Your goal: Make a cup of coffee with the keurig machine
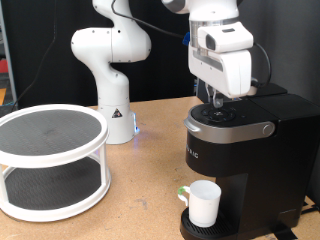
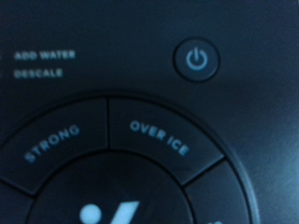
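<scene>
Gripper sits directly above the keurig machine, fingertips at its round top panel; finger spread cannot be told. The cup stands below on the drip tray.

The arm is glossy white — rounded, bulbous joints on a flared base bearing a small dark triangular mark. Its hand sits under a boxy white housing with a grey panel; dark cables trail behind it.
</scene>
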### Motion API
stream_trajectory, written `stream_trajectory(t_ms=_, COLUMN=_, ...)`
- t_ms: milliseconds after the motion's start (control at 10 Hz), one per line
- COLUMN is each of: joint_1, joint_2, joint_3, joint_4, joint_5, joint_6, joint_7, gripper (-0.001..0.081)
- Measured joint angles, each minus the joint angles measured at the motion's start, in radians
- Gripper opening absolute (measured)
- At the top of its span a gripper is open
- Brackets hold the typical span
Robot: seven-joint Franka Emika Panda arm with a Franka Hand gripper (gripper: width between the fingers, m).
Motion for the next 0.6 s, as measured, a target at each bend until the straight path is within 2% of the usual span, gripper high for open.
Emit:
stream_trajectory(t_ms=400, joint_1=0.000, joint_2=0.028, joint_3=0.009, joint_4=-0.019, joint_5=-0.009, joint_6=0.054, joint_7=0.008, gripper=0.0007)
stream_trajectory(t_ms=600, joint_1=0.001, joint_2=0.028, joint_3=0.011, joint_4=-0.019, joint_5=-0.016, joint_6=0.055, joint_7=0.010, gripper=0.0007)
